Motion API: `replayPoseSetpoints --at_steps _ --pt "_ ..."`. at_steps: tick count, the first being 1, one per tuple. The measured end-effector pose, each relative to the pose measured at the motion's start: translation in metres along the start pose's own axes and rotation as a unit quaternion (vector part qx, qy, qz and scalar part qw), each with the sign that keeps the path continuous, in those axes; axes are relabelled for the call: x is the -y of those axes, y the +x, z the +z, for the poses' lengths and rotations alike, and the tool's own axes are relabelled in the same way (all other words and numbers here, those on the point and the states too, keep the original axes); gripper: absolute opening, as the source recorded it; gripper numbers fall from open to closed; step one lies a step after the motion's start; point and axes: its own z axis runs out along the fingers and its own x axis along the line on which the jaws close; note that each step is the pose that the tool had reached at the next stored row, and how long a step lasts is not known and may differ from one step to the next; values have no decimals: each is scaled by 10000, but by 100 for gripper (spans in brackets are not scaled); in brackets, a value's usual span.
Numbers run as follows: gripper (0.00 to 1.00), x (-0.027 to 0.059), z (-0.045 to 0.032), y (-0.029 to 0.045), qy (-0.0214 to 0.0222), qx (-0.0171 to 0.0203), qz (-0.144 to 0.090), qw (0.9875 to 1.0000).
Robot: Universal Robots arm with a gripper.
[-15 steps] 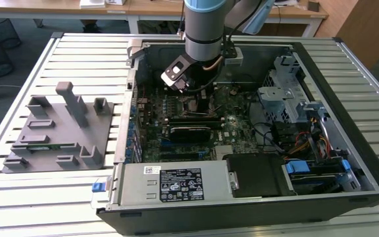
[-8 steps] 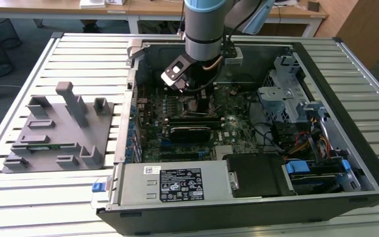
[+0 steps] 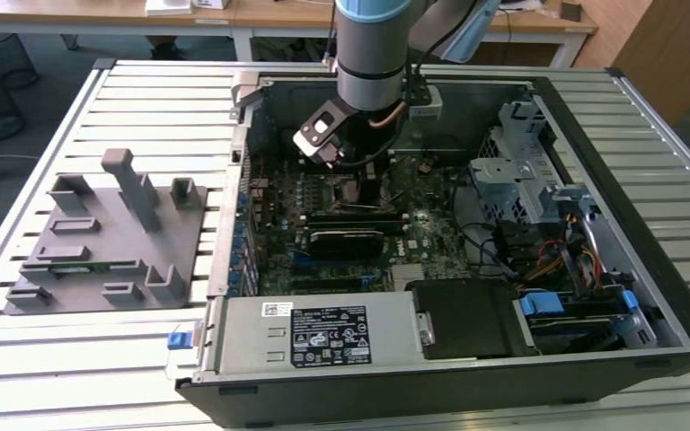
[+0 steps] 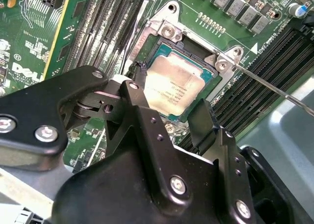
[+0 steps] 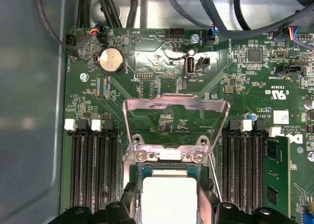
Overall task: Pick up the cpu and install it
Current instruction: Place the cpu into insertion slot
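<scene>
The cpu, a flat square chip with a pale shiny top and a green rim, lies level in the motherboard's socket. My gripper is down over it, with one black finger and the other just off two opposite edges of the chip. In the first wrist view the cpu sits between the fingertips, and the metal load plate stands hinged up. In the exterior view my gripper reaches deep into the open computer case.
The thin socket lever sticks out beside the socket. Black memory slots flank it on both sides, and a green memory stick stands in one. A grey fixture tray lies on the exterior view's left. Cables fill the case's right.
</scene>
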Motion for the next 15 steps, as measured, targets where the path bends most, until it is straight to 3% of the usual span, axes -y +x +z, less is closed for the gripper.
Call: replayPoseSetpoints --at_steps 7,14,15 --pt "61 -1 -28 -18 0 0 0 10000" --pt "60 -7 -169 -17 4 0 0 10000" --pt "54 -8 -185 -17 5 0 0 10000"
